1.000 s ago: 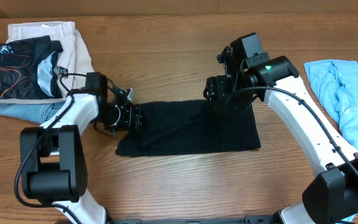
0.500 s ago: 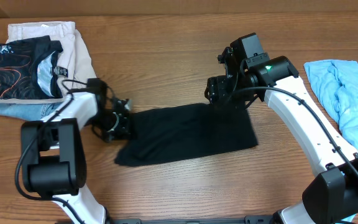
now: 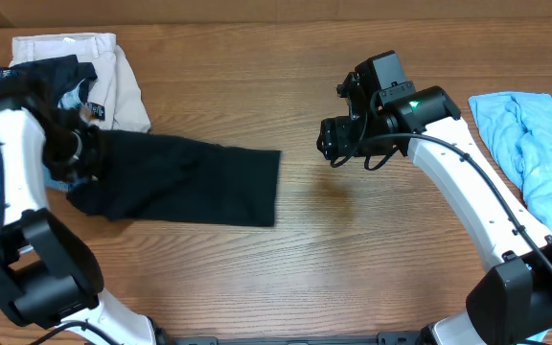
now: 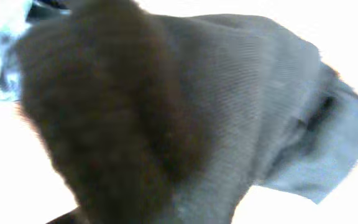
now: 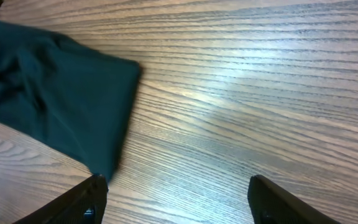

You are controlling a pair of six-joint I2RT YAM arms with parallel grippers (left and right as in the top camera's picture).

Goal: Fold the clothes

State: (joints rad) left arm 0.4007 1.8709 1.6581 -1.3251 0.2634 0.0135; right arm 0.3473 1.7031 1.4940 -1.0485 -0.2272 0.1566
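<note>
The clothes [image 3: 190,182] lie as a plain black folded band at the left centre of the overhead frame. They rest partly on the worktop [image 3: 353,259], with the right edge straight and the left end lifted and bunched beside a pile [image 3: 113,67] of other garments. The left gripper [image 3: 73,156] is clamped on that bunched end, its jaws buried in fabric. Its wrist view shows only blurred dark cloth, so sleeves cannot be made out. The right gripper [image 5: 179,199] hangs wide, apart from the cloth.
</note>
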